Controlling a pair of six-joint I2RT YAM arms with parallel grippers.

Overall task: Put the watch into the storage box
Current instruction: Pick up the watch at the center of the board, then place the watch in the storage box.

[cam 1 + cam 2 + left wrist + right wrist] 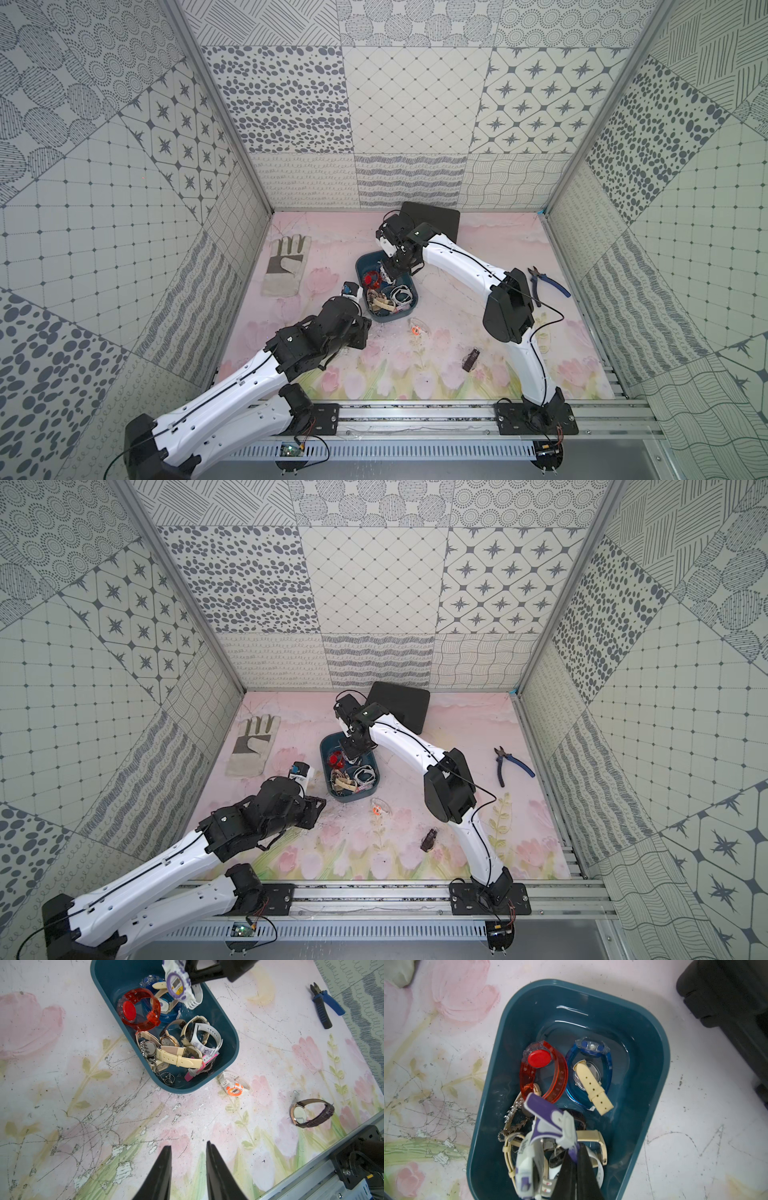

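My right gripper (576, 1148) is shut on the strap of a white and purple watch (544, 1126). The watch (176, 982) hangs just above the far half of the teal storage box (360, 270), which holds several watches, among them a clear red one (542, 1059). In both top views the right gripper (390, 272) points down over the box (376, 787). My left gripper (189, 1147) is open and empty over bare table, on the near side of the box. A white and orange watch (233, 1088) and a brown-strap watch (311, 1113) lie on the table.
A grey work glove (286, 266) lies at the back left. The black hard case (436, 220) stands behind the box. Blue-handled pliers (546, 286) lie at the right. The metal rail (415, 415) runs along the front edge.
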